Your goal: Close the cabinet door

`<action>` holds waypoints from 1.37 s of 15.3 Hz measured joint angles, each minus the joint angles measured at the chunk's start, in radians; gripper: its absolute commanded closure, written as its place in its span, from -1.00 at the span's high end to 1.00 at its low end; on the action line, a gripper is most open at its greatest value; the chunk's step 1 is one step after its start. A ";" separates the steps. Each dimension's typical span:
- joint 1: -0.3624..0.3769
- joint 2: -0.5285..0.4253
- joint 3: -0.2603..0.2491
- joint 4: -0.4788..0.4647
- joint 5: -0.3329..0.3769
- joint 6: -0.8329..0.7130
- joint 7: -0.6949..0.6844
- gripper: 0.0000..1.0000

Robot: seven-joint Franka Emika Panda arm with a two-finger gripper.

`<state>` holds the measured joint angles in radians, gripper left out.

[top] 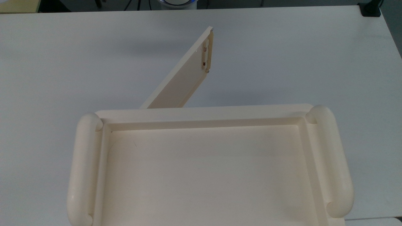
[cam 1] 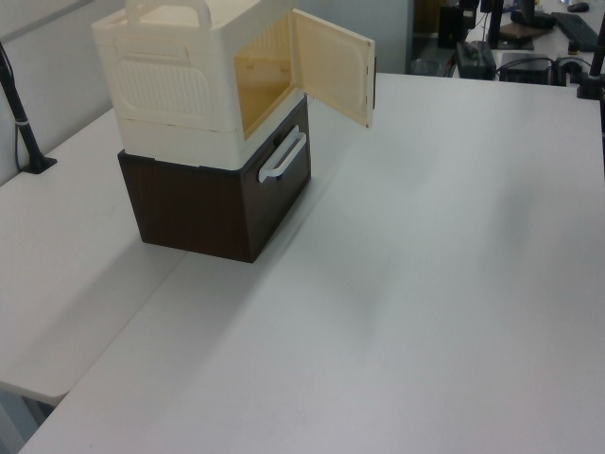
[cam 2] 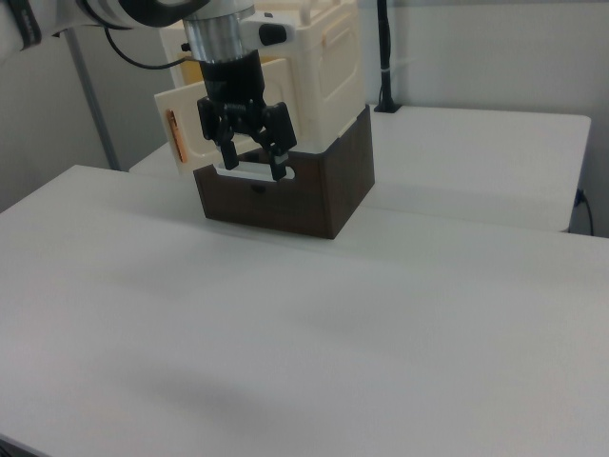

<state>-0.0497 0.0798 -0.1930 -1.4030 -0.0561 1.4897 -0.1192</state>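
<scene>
The cream cabinet (cam 1: pixel 170 85) stands on a dark brown box; the top view shows its recessed tray-like top (top: pixel 204 113). The cabinet door (top: pixel 180 80) stands open at an angle from the front, its slim bar handle (top: pixel 207 56) near the free edge. In the left view the door (cam 1: pixel 331 66) swings out to the right, showing the cabinet's hollow inside. In the right view the door (cam 2: pixel 181 129) juts to the left of the cabinet (cam 2: pixel 328 67). My gripper (cam 2: pixel 254 164) hangs open in front of the cabinet, beside the door, fingers pointing down, holding nothing.
The brown box (cam 1: pixel 203 203) under the cabinet has a white drawer handle (cam 1: pixel 284 156). A black clamped pole (cam 1: pixel 24 132) stands at the table's edge behind the cabinet. The wide white table (cam 1: pixel 425 284) stretches open in front of the cabinet.
</scene>
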 measured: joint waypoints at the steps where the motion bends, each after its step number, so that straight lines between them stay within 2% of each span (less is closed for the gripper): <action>1: 0.001 0.001 0.001 0.000 0.000 0.000 -0.016 1.00; 10: 0.030 0.019 0.016 -0.003 0.002 0.003 -0.058 1.00; 13: 0.030 0.028 0.017 -0.004 0.047 0.046 -0.083 0.96; 15: 0.034 0.041 0.021 -0.004 0.068 0.081 -0.113 0.66; 18: 0.069 0.055 0.029 -0.003 0.074 0.128 -0.176 -0.26; 20: 0.081 0.054 0.043 0.005 0.082 0.134 -0.224 -0.66; 21: 0.083 0.053 0.053 0.009 0.096 0.134 -0.246 -0.79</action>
<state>0.0328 0.1325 -0.1397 -1.3943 0.0396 1.6237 -0.3649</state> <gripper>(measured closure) 0.458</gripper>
